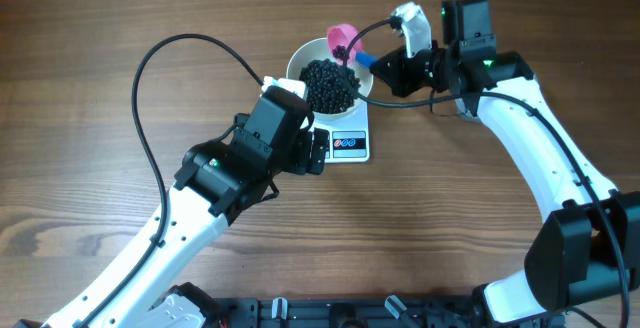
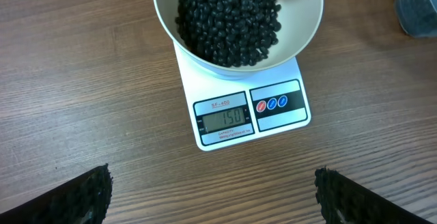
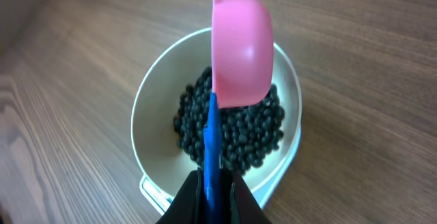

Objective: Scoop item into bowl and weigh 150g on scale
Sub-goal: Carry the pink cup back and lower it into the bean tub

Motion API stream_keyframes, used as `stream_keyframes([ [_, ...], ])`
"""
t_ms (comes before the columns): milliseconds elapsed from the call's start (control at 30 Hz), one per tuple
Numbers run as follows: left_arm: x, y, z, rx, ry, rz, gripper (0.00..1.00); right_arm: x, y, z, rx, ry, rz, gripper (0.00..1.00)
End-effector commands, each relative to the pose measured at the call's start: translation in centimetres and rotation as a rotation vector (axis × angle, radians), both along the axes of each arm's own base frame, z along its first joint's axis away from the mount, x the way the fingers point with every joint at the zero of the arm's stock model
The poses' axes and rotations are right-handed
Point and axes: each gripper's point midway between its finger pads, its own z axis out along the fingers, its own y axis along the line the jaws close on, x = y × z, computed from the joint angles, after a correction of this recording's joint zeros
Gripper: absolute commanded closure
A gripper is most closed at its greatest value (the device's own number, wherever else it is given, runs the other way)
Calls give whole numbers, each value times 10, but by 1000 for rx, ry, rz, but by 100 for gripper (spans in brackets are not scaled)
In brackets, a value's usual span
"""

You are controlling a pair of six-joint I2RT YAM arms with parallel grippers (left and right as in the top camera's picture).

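Beads (image 2: 229, 19) heaped in bowl (image 2: 304, 19), scale (image 2: 225, 125) half hidden; left fingers (image 2: 75, 197) spread empty, right fingers (image 3: 179, 202) clamp scoop (image 3: 240, 53).

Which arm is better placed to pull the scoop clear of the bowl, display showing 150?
Right. The right pincer is shut on the pink scoop by its blue handle, over the bowl of black beads. The left pincer is open and empty, short of the scale.

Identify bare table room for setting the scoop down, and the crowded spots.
Bare wood: left of the bowl, beyond the left arm; right of the scale, before the right arm. Crowded: over the bowl, where the right tool holds the scoop.
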Motion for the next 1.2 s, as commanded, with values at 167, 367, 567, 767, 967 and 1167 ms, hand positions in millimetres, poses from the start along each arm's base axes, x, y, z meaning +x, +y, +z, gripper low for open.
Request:
stream_keyframes([
  [167,1,-4,5,-7,-11,-18,0,12,-15,38,221,53,-106,96],
  [367,1,-4,5,-7,-11,-18,0,24,-83,48,364,140,-266,96],
  [567,1,-4,5,-7,-11,-18,0,9,-182,47,425,229,-516,96],
  [767,1,-4,5,-7,-11,-18,0,-38,-265,48,470,320,-776,96],
  [967,1,-4,5,-7,-11,-18,0,-70,-294,25,429,436,-904,95],
  [1167,1,-4,5,-7,-11,-18,0,-66,-277,-2,266,544,-997,96],
])
